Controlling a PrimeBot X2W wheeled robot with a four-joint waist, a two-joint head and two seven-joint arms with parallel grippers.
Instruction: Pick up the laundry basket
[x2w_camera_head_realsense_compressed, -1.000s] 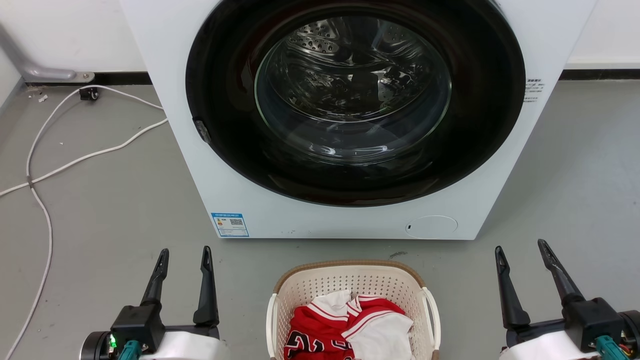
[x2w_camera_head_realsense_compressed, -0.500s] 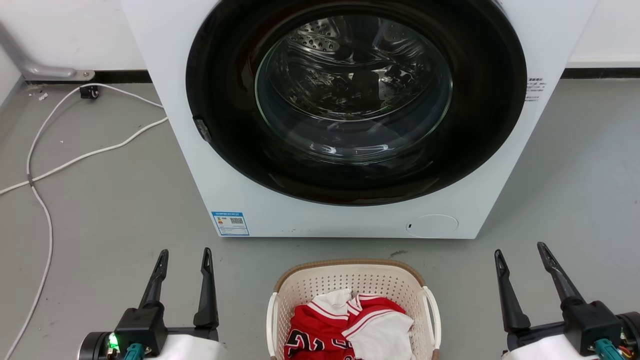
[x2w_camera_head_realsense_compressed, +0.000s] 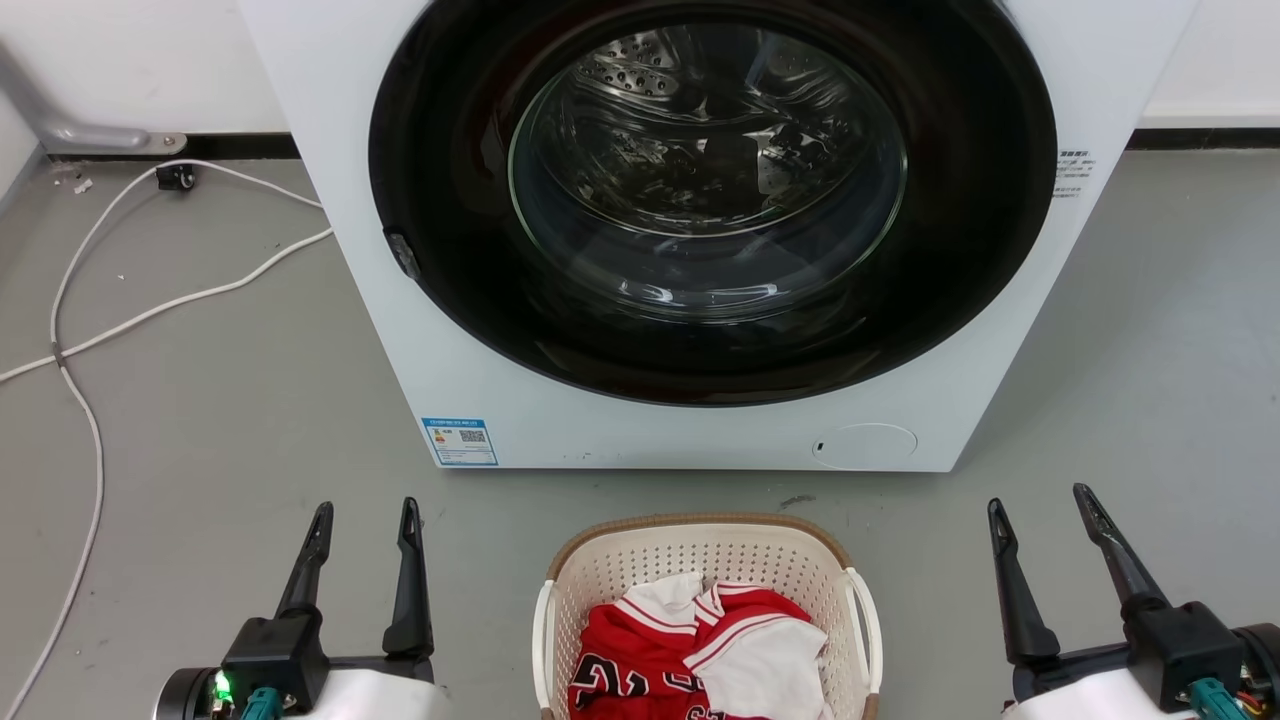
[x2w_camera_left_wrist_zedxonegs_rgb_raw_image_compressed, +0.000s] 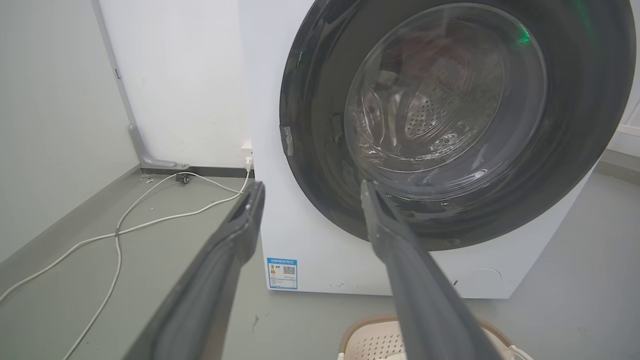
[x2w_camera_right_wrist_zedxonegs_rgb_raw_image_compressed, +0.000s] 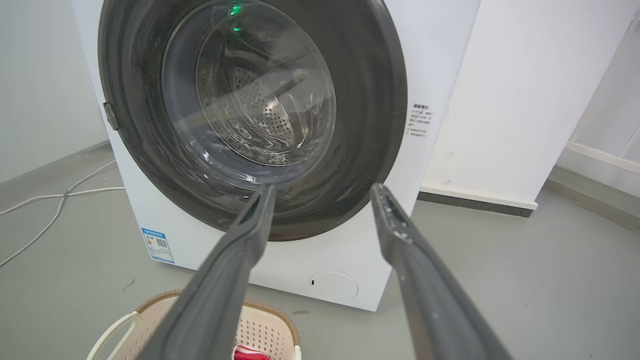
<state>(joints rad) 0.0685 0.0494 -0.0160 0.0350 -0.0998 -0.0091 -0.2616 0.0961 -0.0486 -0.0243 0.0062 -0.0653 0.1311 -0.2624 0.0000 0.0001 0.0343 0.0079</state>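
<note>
Two loop handles are offering a hold on the laundry basket, likely light, stiff; left hand and right hand are hovering open, empty.

A white washer stands on grey floor before a white wall, white cable lying beside.

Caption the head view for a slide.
Open left gripper and open right gripper flank the laundry basket of red-and-white clothes, which sits before the front-loading washer.
</note>
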